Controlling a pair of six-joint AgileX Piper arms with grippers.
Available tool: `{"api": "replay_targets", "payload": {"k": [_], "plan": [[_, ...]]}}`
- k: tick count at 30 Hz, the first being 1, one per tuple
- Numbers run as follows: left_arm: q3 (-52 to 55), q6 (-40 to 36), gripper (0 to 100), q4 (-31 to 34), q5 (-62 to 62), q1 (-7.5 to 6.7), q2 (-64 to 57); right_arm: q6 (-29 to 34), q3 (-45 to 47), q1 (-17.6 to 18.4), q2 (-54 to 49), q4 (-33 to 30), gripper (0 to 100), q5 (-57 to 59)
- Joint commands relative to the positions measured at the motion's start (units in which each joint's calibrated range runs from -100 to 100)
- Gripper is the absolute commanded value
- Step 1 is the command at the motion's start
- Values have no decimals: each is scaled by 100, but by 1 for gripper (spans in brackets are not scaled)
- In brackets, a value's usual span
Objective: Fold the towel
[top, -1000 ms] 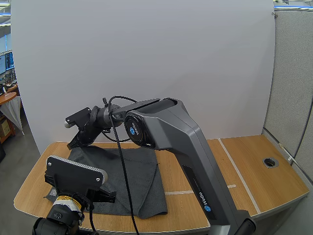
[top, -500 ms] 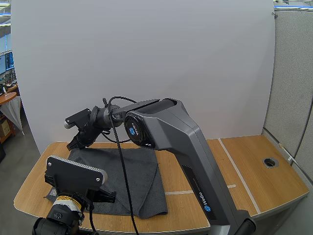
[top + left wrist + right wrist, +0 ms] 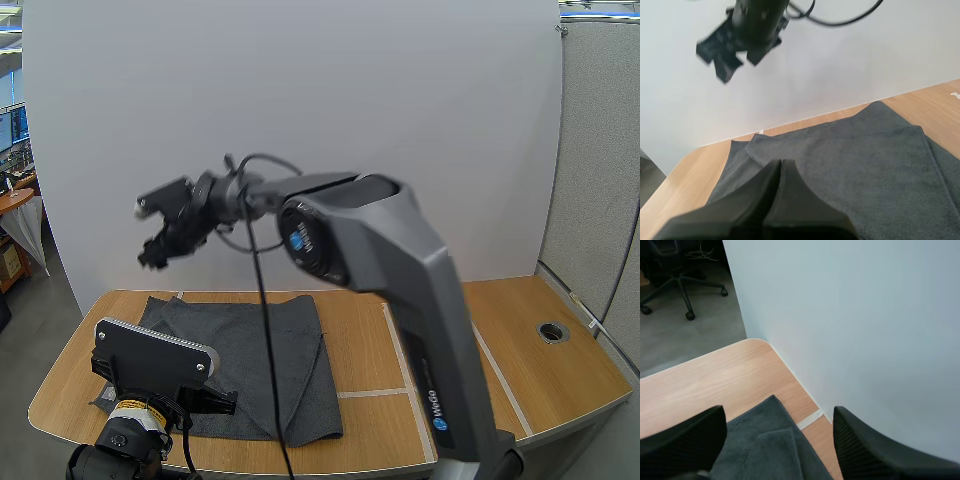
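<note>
Right gripper (image 3: 779,412): fingers wide apart, ribbed inner faces turned to each other, nothing between them. It hangs in the air in front of the white board (image 3: 300,100), well above the far left part of the table (image 3: 520,330). In the high view the right gripper (image 3: 157,248) is at the end of the big grey arm, which reaches across from the right. The left wrist view has it (image 3: 735,45) up against the board, above the far edge of the towel (image 3: 850,155).

Left gripper (image 3: 780,170): fingers pressed together into one dark wedge, gripping nothing. It is over the near left part of the cloth (whether the tips touch it cannot be told). From above, the left gripper (image 3: 205,400) is at the table's near left edge.

Towel (image 3: 270,350): dark grey, lying flat on the left half of the wooden table, free of both grippers. One layer lies over another, with a hemmed edge running along its right side. The far left corner shows a small flap doubled over.

Between the right gripper's fingers, the towel (image 3: 765,440) ends in a corner just beside a short white tape line (image 3: 810,419) on the table (image 3: 715,375), close to the foot of the board.
</note>
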Motion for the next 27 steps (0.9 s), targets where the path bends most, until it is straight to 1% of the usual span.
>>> {"api": "replay_targets", "payload": {"k": [1,4,6,10,16,20,23,27], "plan": [[0,-23,0,40,-51,2,-31,49,-36,-208,-555,52,100,1043],[0,-23,0,40,-51,2,-31,49,-21,-309,-772,52,100,1756],[0,-23,0,40,-51,2,-31,49,43,-378,-936,95,100,2012],[0,-23,0,40,-51,2,-31,49,473,-490,-1464,112,100,2120],[0,-23,0,40,-51,2,-31,28,1672,-640,-2577,59,100,2083],[0,-23,0,40,-51,2,-31,28,2607,-647,-3467,-199,100,1919],[0,-23,0,40,-51,2,-31,71,3418,-647,-4346,-341,100,1650],[0,-23,0,40,-51,2,-31,492,4337,-647,-5424,-705,100,1461]]}}
